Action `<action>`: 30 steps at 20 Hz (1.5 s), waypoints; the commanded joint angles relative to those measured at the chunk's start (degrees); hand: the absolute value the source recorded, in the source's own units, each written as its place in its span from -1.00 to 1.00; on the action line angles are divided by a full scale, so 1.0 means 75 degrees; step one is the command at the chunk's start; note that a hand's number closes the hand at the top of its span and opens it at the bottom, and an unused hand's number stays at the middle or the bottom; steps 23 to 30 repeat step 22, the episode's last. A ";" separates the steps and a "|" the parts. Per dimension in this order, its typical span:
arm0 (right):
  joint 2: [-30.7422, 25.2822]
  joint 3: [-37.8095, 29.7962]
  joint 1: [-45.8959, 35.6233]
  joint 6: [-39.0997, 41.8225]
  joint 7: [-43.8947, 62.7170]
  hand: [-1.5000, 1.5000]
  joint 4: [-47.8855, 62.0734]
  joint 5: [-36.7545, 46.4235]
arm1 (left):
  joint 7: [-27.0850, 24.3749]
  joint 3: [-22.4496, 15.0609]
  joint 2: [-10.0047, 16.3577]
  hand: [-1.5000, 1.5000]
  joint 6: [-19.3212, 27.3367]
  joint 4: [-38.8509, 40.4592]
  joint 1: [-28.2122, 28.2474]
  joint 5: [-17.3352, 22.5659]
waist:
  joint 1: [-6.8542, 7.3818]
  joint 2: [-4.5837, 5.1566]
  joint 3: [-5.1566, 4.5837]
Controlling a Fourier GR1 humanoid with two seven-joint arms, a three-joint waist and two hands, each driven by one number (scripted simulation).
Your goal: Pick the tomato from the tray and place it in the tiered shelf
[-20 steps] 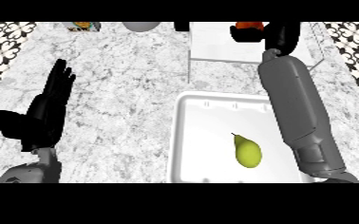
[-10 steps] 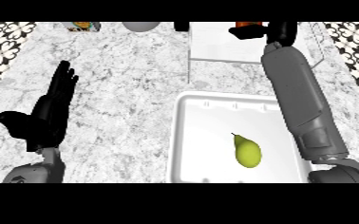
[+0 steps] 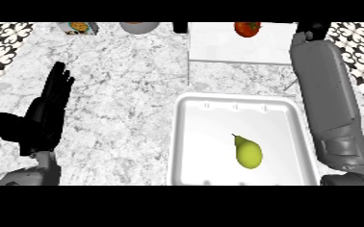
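- The marbled desk point(image 3: 128, 77) carries a grey bowl point(image 3: 138, 27) at 12 o'clock, cut by the view's upper edge, with a small colourful box point(image 3: 78, 27) beside it at 11 o'clock.
- A small dark object point(image 3: 180, 27) stands between the bowl and the tiered shelf point(image 3: 220, 45), just at the shelf's left corner.
- The right forearm point(image 3: 323, 86) runs along the 3 o'clock side, passing just outside the right rim of the tray point(image 3: 186, 139) and reaching up beside the shelf.
- The tray, white, sits at 5 o'clock and holds a yellow-green pear point(image 3: 248, 152), stem toward 11 o'clock.
- The tomato point(image 3: 247, 29) lies on the white shelf at 1 o'clock, not in the tray.
- The right hand point(image 3: 313, 28) shows at 2 o'clock, apart from the tomato on the hand's 9 o'clock side; open or closed cannot be told.
- The left hand point(image 3: 44, 113) rests at 9 o'clock, fingers straight and holding nothing.
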 commanded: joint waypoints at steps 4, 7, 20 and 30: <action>-0.0859 -0.0369 0.1068 0.0594 0.1625 -1.00 -0.1910 -0.0252 | -0.0178 0.0144 0.0051 0.00 -0.0152 -0.0273 0.0532 0.0125 | -0.0134 -0.0062 -0.0003; -0.1068 -0.0476 0.2188 0.1100 0.1822 -1.00 -0.3284 -0.0613 | -0.0284 0.0292 0.0201 0.00 -0.0299 -0.0317 0.0626 0.0206 | -0.0163 -0.0059 -0.0003; -0.2025 -0.1734 0.4982 0.3235 0.2397 -1.00 -0.6732 -0.3006 | -0.0230 -0.0119 -0.0281 0.00 0.0120 -0.0102 0.0282 -0.0369 | -0.0010 0.0012 0.0001; -0.1973 -0.2015 0.5332 0.3323 0.1863 -1.00 -0.6655 -0.3445 | -0.0328 -0.0007 -0.0279 0.00 0.0022 -0.0021 0.0288 -0.0227 | -0.0002 0.0016 0.0001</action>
